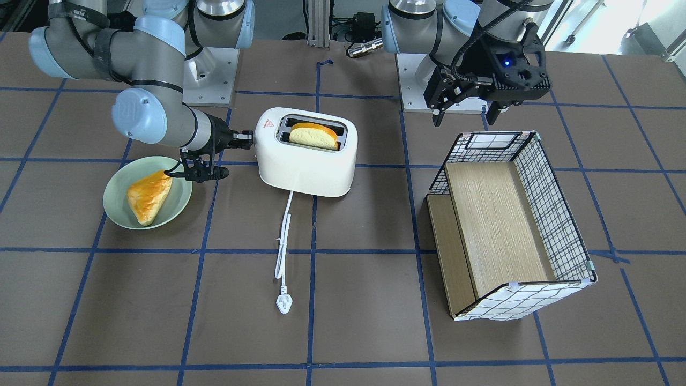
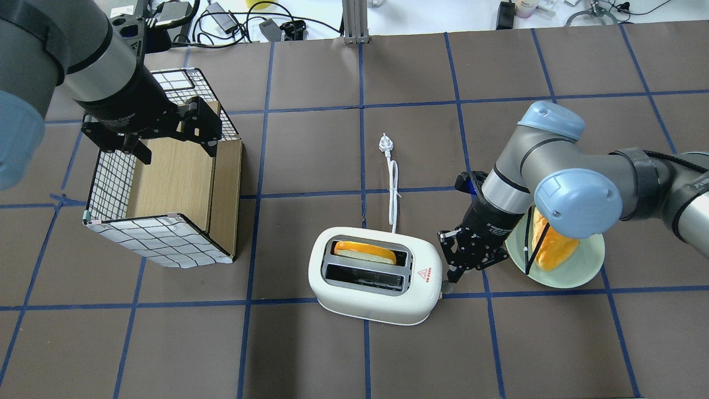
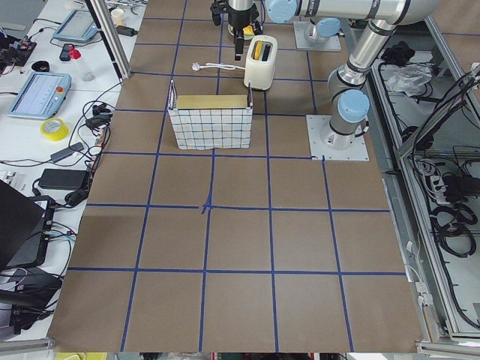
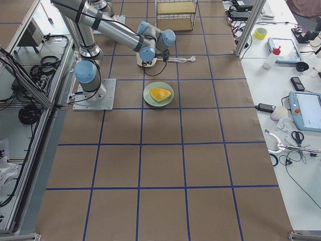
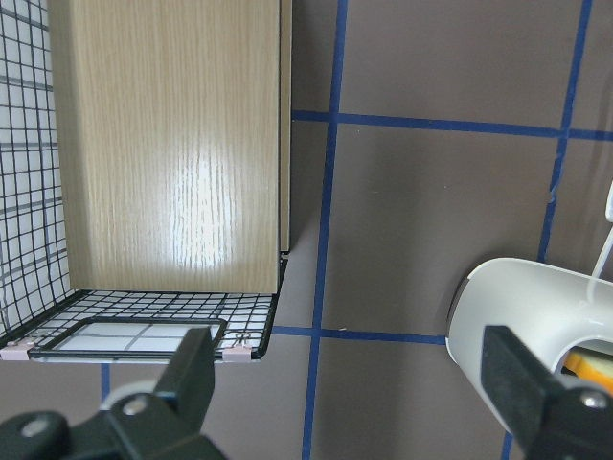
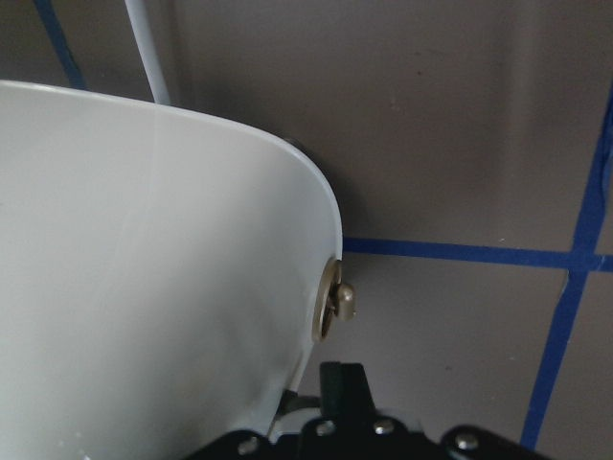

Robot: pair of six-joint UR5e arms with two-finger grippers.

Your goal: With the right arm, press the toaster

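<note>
The white toaster [image 1: 305, 161] stands mid-table with an orange-crusted bread slice [image 1: 313, 136] in one slot; its cord and plug [image 1: 282, 303] lie on the table. It also shows in the overhead view [image 2: 376, 293]. My right gripper [image 1: 244, 139] looks shut and empty, its tip at the toaster's end by the red triangle [image 2: 424, 273]. In the right wrist view its fingertips [image 6: 345, 393] sit just below a small knob [image 6: 340, 302] on the toaster's end wall. My left gripper [image 1: 466, 110] is open and empty, hovering over the far end of the grid-patterned box [image 1: 552, 203].
A green plate [image 1: 115, 212] with a bread wedge [image 1: 149, 195] lies right under my right forearm, beside the toaster. The grid-patterned box with wooden inner panels lies on the robot's left side of the table [image 2: 111, 183].
</note>
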